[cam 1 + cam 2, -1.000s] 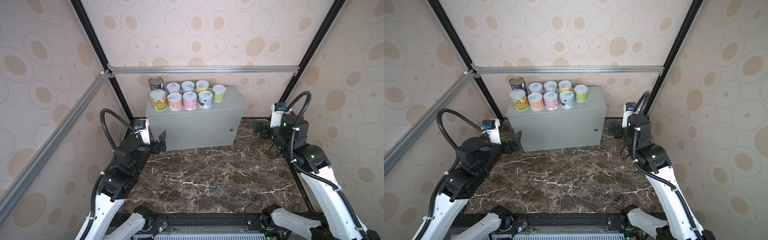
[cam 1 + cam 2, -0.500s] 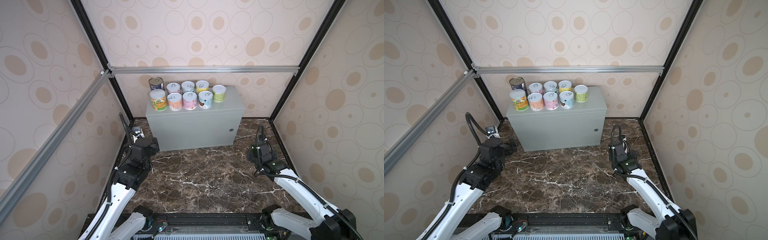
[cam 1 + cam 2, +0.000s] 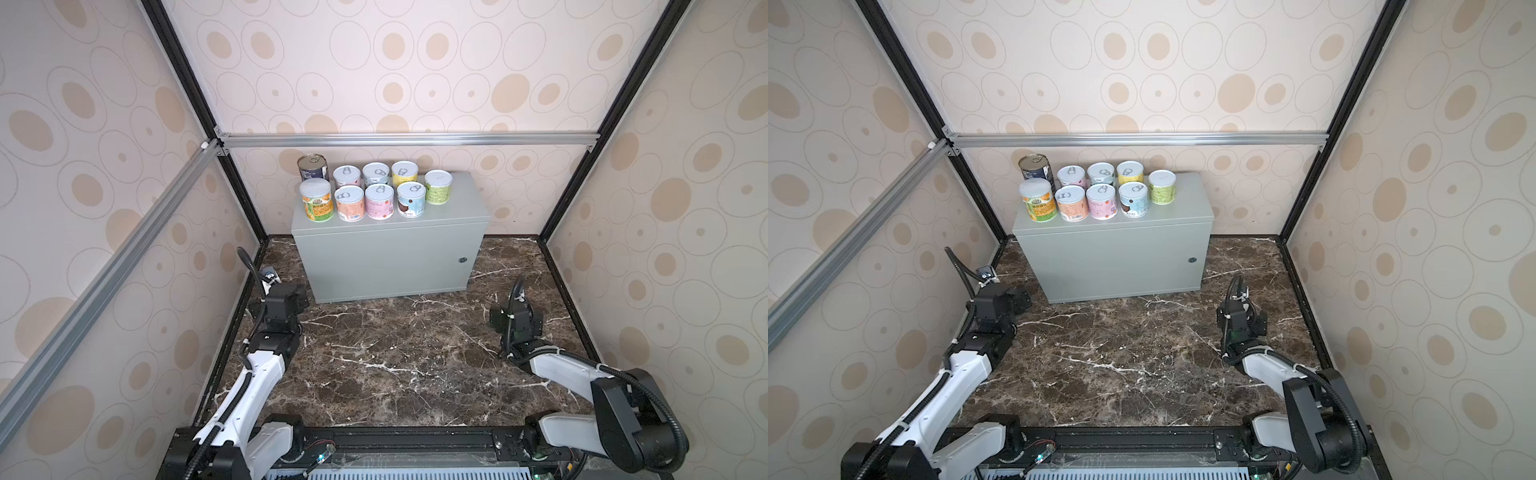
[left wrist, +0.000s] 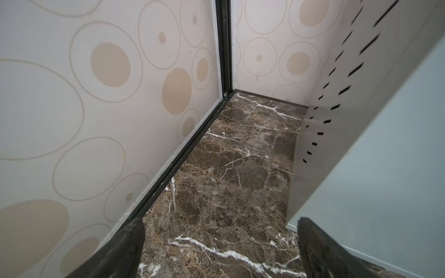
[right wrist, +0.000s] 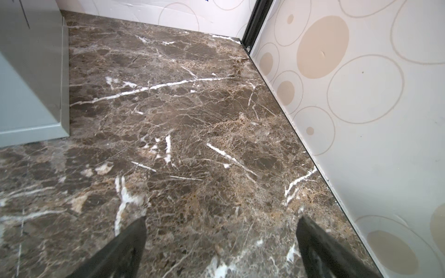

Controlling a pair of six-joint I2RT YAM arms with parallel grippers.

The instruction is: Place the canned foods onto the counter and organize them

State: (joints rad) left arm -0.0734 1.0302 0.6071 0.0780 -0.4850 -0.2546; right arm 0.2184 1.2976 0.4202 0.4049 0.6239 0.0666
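**All nine cans on the counter, both my grippers spread and empty**

My left gripper hangs low over the marble surface, close to the left wall and just beside the counter's left front corner. Its jaws stand wide apart with only veined stone between them. In the left wrist view the counter's slotted side panel rises next to one finger.

The counter sits against the back wall, and the cans all stand upright on the left part of its flat top. Far left at the back is the dark-blue can, with the orange-labelled can just in front of it. To their right run two rows. In front stand the salmon can, the pink can and the white-and-blue can. Behind them stand the pale pink can, the grey-white can and the yellow can. The green can ends the group on the right, set between the two rows in depth. The cans are packed close; whether neighbours touch I cannot tell. A small round lock shows on the right of the counter's front.

My right gripper hovers over the marble near the right wall, apart from the counter's right front corner. Its jaws are spread wide too, with nothing between them.
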